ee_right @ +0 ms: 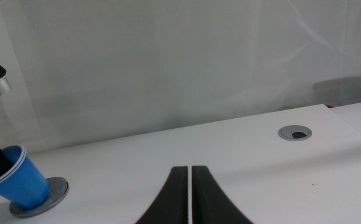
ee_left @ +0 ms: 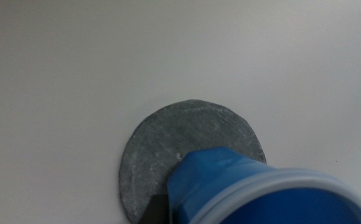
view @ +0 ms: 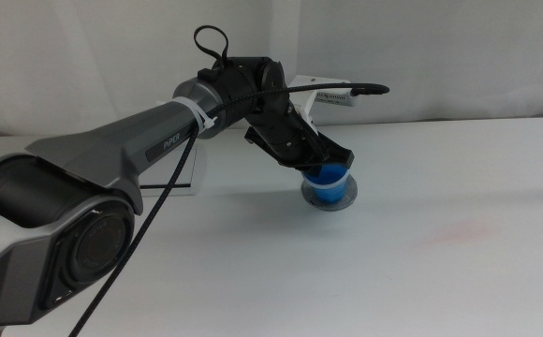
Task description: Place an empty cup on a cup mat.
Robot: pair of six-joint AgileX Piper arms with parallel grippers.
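The cup (view: 329, 180) was on the cup mat (view: 331, 197), tilted, its base touching the mat and its rim leaning toward the left arm (view: 150, 140). The right wrist view showed the same lean, with the cup (ee_right: 17, 180) resting on the near part of the mat (ee_right: 50, 198). In the left wrist view the cup (ee_left: 255, 186) covered part of the mat (ee_left: 174, 143); the rest of the grey disc was bare. The left tool (view: 323, 154) was clamped on the cup's rim, directly above the mat. The mat lay flat on the white table (view: 440, 262). A white camera sat on the left arm's wrist, above the table. A round grey grommet (ee_right: 295, 132) sat in the table, well apart from the mat. The right tool (ee_right: 190, 186), far from the mat, had its jaws closed with only a thin slit between them, gripping nothing.
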